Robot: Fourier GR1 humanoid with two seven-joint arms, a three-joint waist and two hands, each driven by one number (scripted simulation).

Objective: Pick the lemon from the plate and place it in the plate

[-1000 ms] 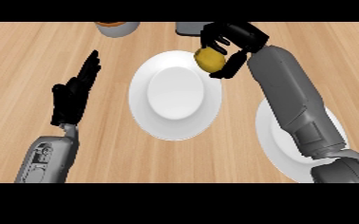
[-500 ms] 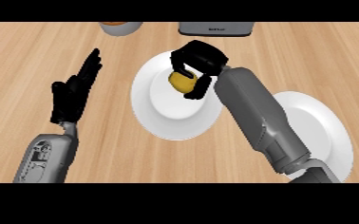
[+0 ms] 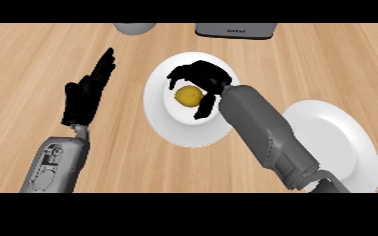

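My right hand [image 3: 201, 80] has opened and let go of the lemon [image 3: 188, 95], which now lies on the middle plate [image 3: 164, 115]. The other plate [image 3: 339, 130] sits apart at my right. My left hand [image 3: 85, 95] rests open, fingers straight.

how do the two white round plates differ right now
The white round plate at the centre has the yellow lemon on it, with the right hand open around the fruit; the white round plate at the right carries nothing visible. The centre plate shows nearly whole, while the right plate is partly hidden by the grey forearm. Both are plain white, round, and lie flat on the wooden counter.
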